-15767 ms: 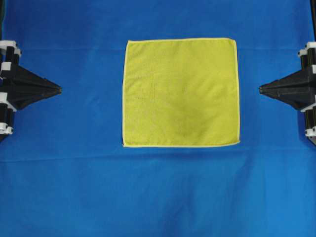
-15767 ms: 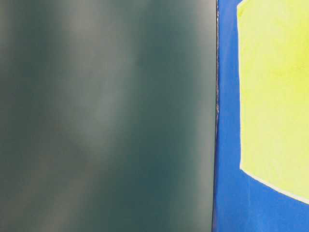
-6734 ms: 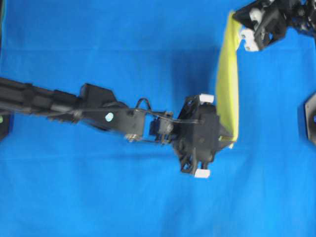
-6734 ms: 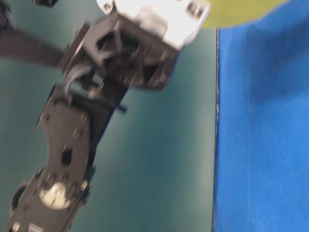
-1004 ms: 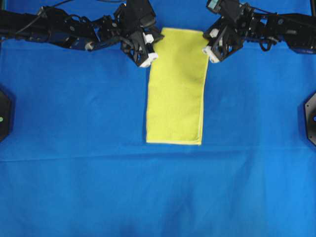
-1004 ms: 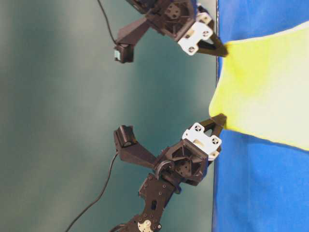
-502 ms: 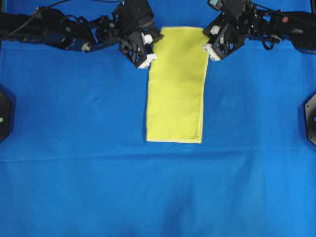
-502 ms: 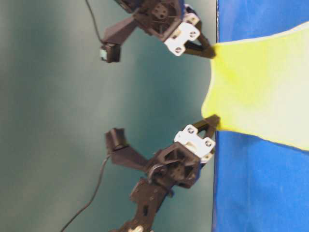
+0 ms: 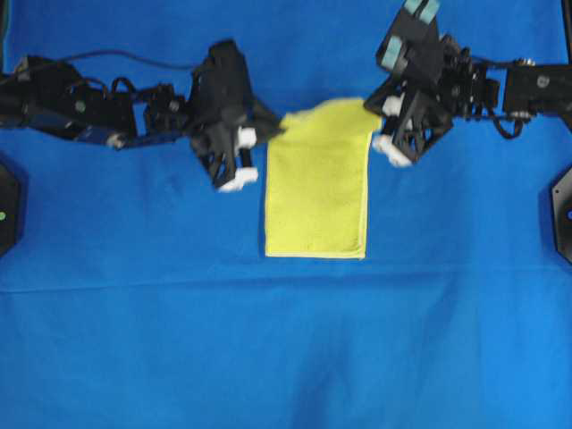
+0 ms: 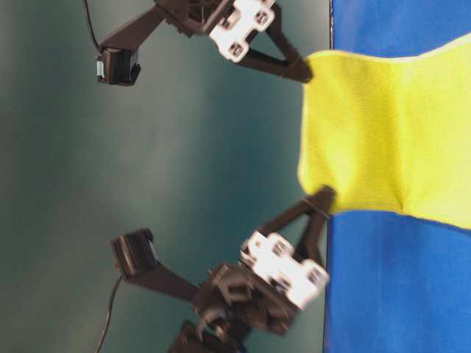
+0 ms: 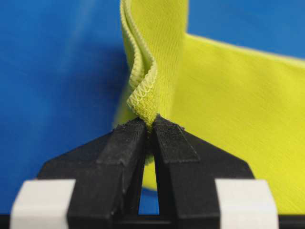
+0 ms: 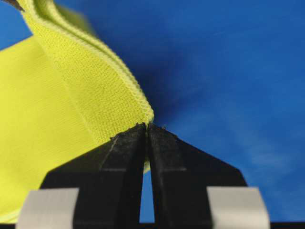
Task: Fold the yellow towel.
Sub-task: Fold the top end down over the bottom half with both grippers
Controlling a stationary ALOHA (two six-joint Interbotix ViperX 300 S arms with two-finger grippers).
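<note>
Pinching stitched hem corners — folded microfibre yellow towel [image 9: 317, 192], oblong.

One yellow towel [image 9: 317, 192], seemingly doubled; two tools.

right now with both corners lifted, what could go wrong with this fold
1. Each end effector, left and right, pinches only the hem tip of the towel, so a corner might slip out.
2. The lifted edge sags between the grips in the overhead view, so the fold could land wrinkled or crooked.
</note>
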